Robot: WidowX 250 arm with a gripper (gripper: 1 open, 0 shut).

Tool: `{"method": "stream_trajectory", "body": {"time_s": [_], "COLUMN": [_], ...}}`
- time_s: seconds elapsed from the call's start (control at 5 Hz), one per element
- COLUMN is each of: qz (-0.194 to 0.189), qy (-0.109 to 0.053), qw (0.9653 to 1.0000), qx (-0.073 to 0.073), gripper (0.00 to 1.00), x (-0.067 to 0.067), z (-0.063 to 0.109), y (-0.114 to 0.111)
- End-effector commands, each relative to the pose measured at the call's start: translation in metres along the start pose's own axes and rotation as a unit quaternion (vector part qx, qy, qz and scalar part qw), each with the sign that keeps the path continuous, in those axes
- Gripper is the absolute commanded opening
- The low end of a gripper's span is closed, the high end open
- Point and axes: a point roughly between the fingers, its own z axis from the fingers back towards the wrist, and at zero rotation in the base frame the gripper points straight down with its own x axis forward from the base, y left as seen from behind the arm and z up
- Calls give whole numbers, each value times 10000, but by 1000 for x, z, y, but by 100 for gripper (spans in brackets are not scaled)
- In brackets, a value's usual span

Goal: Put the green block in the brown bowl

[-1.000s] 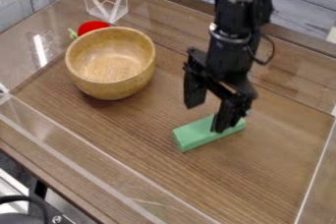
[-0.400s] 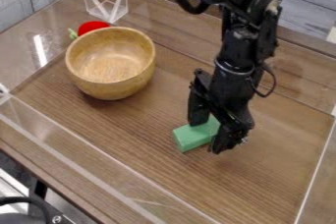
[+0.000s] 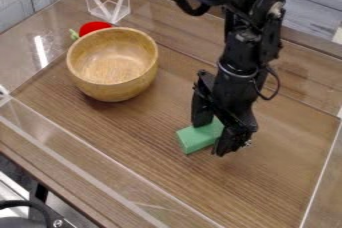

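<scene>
The green block (image 3: 198, 139) lies flat on the wooden table, right of centre, its far end hidden by the gripper. My black gripper (image 3: 218, 135) points straight down and has sunk over the block, its fingers open and straddling it, one on each side. I cannot tell whether the fingers touch it. The brown bowl (image 3: 112, 63) stands empty to the upper left, about a bowl's width from the block.
A small red object (image 3: 92, 29) sits behind the bowl, with a clear plastic piece (image 3: 107, 5) just beyond it. A transparent wall (image 3: 80, 142) runs along the table's front and left edges. The wooden table (image 3: 267, 182) continues to the right.
The gripper has come down from just above the block to straddle it, and the arm has bent lower. Over the last half second nothing has moved.
</scene>
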Motion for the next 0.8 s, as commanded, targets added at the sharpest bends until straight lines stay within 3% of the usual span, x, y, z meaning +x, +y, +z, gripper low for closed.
{"method": "stream_trajectory", "body": {"time_s": [0.0, 0.2, 0.6], "qz": [-49, -4, 209], "qy": [-108, -114, -329], "qw": [9999, 9999, 9992], "qx": [18, -13, 42], "gripper": [100, 100, 100], "x": [2, 2, -2], "z": [-2, -4, 16], "y": [3, 5, 8]}}
